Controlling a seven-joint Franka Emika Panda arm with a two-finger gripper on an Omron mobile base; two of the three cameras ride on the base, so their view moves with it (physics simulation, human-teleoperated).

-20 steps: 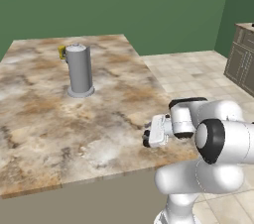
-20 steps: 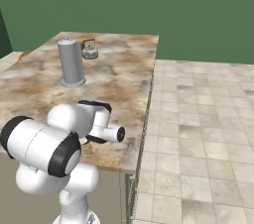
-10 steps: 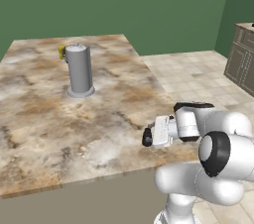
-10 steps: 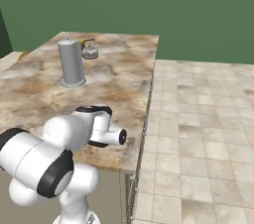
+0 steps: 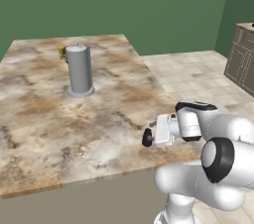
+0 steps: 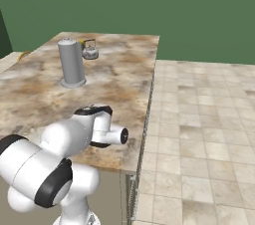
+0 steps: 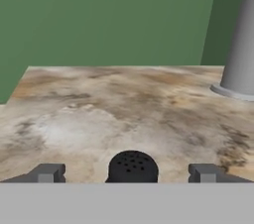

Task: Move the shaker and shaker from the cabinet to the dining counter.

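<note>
Pincer (image 7: pixel 128 173) now wider apart around shaker (image 7: pixel 133 167); no legible writing.

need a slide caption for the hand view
Open gripper straddling a black shaker on the dining counter.

Both base views look forward and down from behind the arm over the marbled counter (image 5: pixel 59 119), sharing the grey cylinder (image 5: pixel 79 71), upper left in each. The hand view sits low and close above the counter (image 7: pixel 124 114), cylinder (image 7: pixel 241 49) at its right edge.
</note>
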